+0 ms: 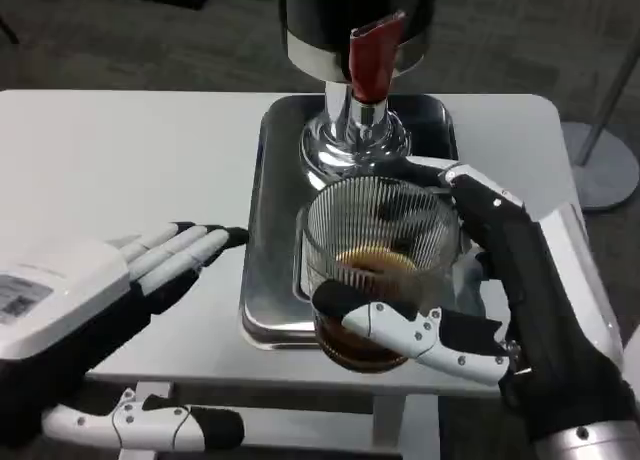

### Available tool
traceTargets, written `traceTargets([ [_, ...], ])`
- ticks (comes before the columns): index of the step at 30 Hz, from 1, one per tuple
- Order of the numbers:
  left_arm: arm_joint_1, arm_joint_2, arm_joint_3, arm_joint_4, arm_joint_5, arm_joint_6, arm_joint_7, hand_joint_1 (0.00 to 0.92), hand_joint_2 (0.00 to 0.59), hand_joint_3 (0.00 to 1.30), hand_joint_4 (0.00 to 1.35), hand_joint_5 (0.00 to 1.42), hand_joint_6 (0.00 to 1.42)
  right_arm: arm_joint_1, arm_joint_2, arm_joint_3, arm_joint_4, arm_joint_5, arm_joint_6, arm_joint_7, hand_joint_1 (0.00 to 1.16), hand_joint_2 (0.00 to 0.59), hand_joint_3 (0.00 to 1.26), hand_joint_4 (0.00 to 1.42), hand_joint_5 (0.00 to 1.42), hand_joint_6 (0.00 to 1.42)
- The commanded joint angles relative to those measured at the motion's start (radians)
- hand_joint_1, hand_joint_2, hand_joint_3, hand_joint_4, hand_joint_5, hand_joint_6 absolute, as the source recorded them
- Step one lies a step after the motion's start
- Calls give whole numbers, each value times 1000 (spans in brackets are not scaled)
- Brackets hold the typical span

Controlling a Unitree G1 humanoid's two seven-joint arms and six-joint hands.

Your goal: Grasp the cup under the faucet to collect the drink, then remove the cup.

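A ribbed clear glass cup (378,242) with brown drink in its bottom stands over the front of the steel tray (270,240). My right hand (500,310) grips it, the thumb across its near side and fingers (480,195) around its right side. Behind it rises the dispenser on a chrome base (355,140), its red faucet lever (372,55) above and just behind the cup. My left hand (120,280) is raised above the white table (120,150) to the left of the tray, its fingers stretched out and holding nothing.
The table's front edge runs just below the tray. A grey round stand base (605,165) sits on the floor at the right. Carpeted floor lies behind the table.
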Motion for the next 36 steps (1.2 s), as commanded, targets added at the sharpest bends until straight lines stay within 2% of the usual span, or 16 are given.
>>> traceTargets([
  [1, 29, 6, 13, -26, -3, -36, 11, 0, 38, 0, 0, 0, 77, 9, 3, 0, -59, 17, -19, 10, 920, 138, 825, 978, 1279, 1424],
  [12, 131, -17, 99, -137, -95, -31, -11, 0, 45, 0, 0, 0, 72, 52, 2, -4, -122, 30, -3, 57, 920, 140, 832, 978, 1279, 1424],
  [18, 167, -17, 138, -157, -134, -34, -15, 0, 46, 0, 0, 0, 72, 76, -2, 2, -146, 32, 2, 78, 920, 141, 834, 978, 1278, 1424],
  [36, 133, 0, 106, -143, -132, -34, -18, 0, 47, 0, 0, 0, 59, 88, -9, 1, -147, 24, 2, 88, 920, 142, 840, 978, 1277, 1424],
])
